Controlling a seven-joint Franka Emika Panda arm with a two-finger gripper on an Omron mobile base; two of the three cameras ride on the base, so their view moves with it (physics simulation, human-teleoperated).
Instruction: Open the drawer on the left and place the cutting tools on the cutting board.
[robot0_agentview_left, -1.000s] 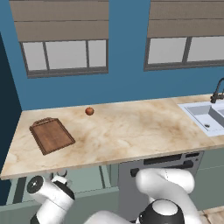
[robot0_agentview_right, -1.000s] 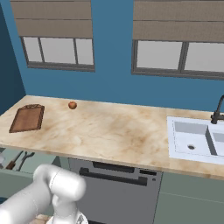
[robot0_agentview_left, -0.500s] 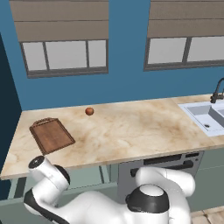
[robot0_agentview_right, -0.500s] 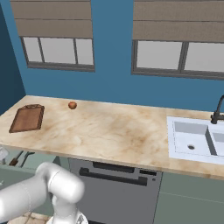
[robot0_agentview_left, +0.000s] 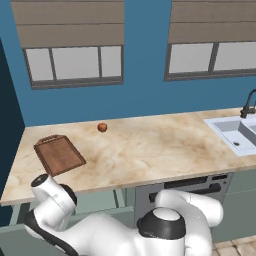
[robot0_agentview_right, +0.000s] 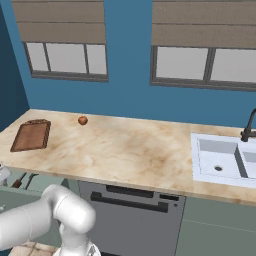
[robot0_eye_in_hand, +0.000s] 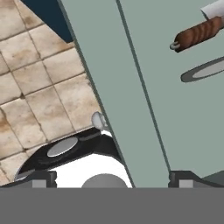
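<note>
Two finger tips of our gripper (robot0_eye_in_hand: 112, 178) stand wide apart, holding nothing. Our hand view looks down into the open drawer (robot0_eye_in_hand: 144, 87), with a brown-handled cutting tool (robot0_eye_in_hand: 199, 31) inside. Our base views show the cutting board (robot0_agentview_left: 59, 155) on the counter (robot0_agentview_left: 150, 145), above the drawer. Since earlier, our arm has moved only a little by the drawer.

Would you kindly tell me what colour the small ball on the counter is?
The ball is orange-red, seen best in the left base view.
</note>
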